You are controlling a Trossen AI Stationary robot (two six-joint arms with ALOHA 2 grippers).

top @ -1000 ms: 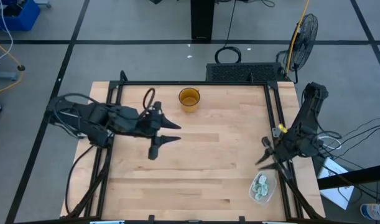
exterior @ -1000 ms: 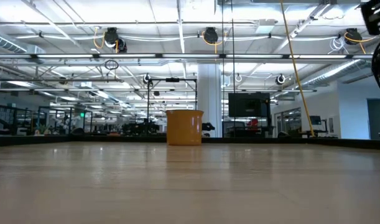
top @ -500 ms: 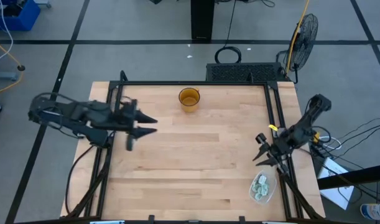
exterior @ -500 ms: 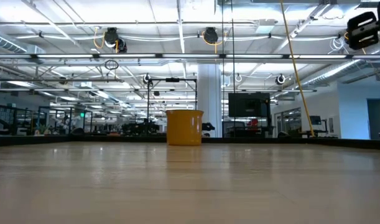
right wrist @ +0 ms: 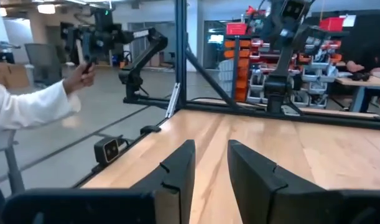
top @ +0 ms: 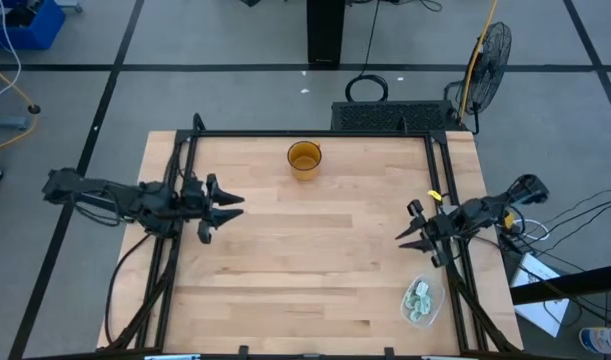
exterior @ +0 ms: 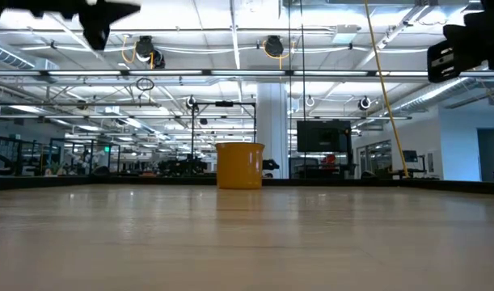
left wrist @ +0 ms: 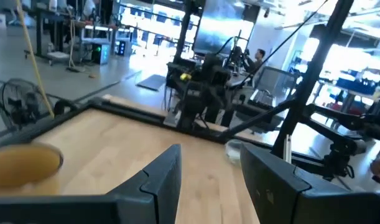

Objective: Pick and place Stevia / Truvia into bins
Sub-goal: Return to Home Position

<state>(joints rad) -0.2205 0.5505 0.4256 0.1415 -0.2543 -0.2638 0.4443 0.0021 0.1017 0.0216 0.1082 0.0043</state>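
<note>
Both arms have pulled back to the worktop's [top: 315, 260] sides, left claw [top: 225, 210] and right claw [top: 406, 226] spread and empty (sachets [top: 419, 299] sit in the tub [top: 440, 292] by the right arm), so sorting looks done.

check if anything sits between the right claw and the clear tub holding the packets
Nothing visible does. In the high view only bare table lies between the right claw and the clear tub holding the packets. The amber cup stands far off, near the far edge.
</note>
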